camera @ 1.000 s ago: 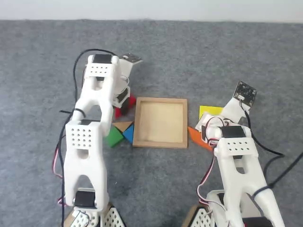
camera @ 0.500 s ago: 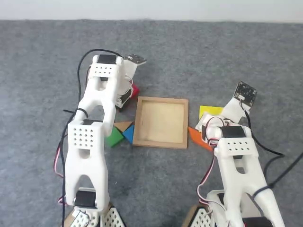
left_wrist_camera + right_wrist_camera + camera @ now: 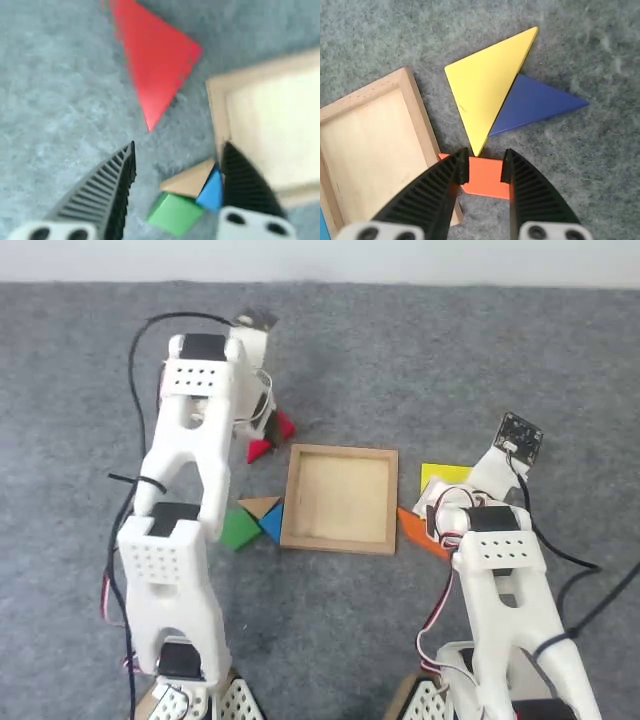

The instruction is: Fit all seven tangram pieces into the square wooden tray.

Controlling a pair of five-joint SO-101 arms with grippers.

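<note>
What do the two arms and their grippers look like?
White shells with perforated panels form the left arm and right arm, black servos at joints, thin black cables alongside. The left gripper and right gripper have black ribbed fingers, white bases.

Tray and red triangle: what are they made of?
Tray: looks like pale unfinished wood, matte, with faint grain on the rim. Red triangle: an even, opaque red coat with crisp edges; likely painted wood, though plastic can't be ruled out.
</note>
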